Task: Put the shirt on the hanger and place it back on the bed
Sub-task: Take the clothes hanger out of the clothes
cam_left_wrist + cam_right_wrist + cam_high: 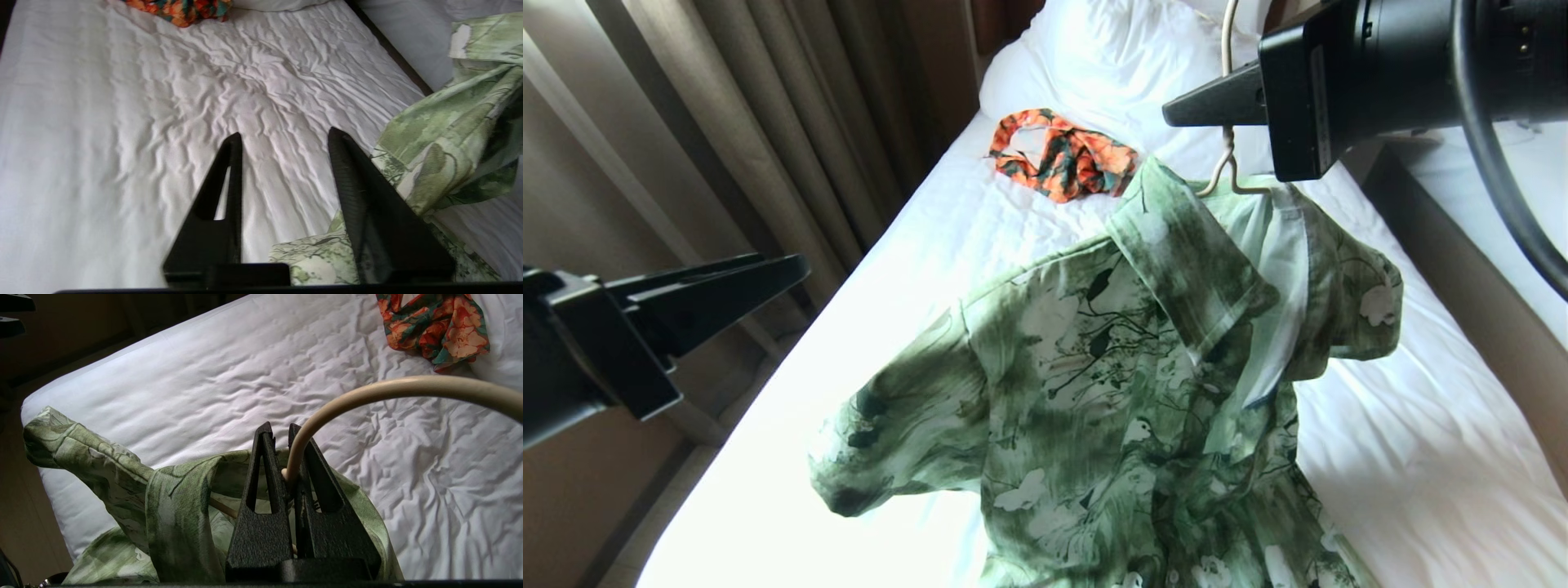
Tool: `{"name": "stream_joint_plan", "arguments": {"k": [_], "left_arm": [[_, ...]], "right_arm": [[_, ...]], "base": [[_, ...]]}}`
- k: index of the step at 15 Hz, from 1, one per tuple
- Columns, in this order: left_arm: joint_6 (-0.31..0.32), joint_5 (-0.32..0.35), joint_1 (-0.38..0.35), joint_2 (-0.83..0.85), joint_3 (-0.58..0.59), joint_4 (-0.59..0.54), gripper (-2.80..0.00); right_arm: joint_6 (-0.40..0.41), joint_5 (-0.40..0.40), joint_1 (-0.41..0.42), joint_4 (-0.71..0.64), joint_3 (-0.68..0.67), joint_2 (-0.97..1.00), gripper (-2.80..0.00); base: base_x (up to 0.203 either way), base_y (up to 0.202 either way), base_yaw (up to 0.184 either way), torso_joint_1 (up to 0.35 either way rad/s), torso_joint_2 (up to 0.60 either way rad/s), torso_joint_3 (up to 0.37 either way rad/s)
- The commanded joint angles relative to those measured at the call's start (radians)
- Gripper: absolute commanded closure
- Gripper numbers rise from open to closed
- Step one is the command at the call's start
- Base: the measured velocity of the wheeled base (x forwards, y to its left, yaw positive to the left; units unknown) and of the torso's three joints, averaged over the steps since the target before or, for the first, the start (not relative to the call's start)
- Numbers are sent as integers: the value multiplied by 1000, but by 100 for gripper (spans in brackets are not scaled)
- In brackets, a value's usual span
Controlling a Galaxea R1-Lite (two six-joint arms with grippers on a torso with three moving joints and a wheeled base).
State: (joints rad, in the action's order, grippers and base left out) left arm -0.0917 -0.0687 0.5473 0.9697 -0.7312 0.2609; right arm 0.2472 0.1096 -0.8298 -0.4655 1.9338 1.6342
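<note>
The green floral shirt (1127, 367) hangs draped on the cream wire hanger (1227, 167), lifted above the white bed (980, 237), with its lower part trailing toward the sheet. My right gripper (1176, 110) is high at the right, shut on the hanger's neck just under the hook (388, 388). In the right wrist view its fingers (279, 428) pinch the wire, with the shirt collar (175, 490) below. My left gripper (784, 268) hovers off the bed's left side, apart from the shirt. Its fingers (284, 134) stand open with nothing between them, and a shirt sleeve (441, 134) hangs beside it.
An orange-and-green garment (1066, 159) lies near the white pillow (1111, 57) at the head of the bed. Beige curtains (727, 122) hang along the left side. A second white bed (1503, 188) stands to the right across a narrow dark gap.
</note>
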Motion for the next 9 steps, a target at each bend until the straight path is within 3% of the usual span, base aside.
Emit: {"name": "stream_joint_plan", "arguments": {"k": [1,4,9], "left_arm": [[0,-2,-91,-78,31,-24,0],[-1,-2,-200,-219,83,-110,0],[-15,-3,-280,-453,125,-310,0]], "right_arm": [[1,1,2,-2,-12,-20,0],[1,0,9,0,-60,-66,0],[-34,1,15,0,-93,-101,0]], "base": [[0,0,0,0,0,0],[0,0,0,0,0,0],[0,0,0,0,0,0]]}}
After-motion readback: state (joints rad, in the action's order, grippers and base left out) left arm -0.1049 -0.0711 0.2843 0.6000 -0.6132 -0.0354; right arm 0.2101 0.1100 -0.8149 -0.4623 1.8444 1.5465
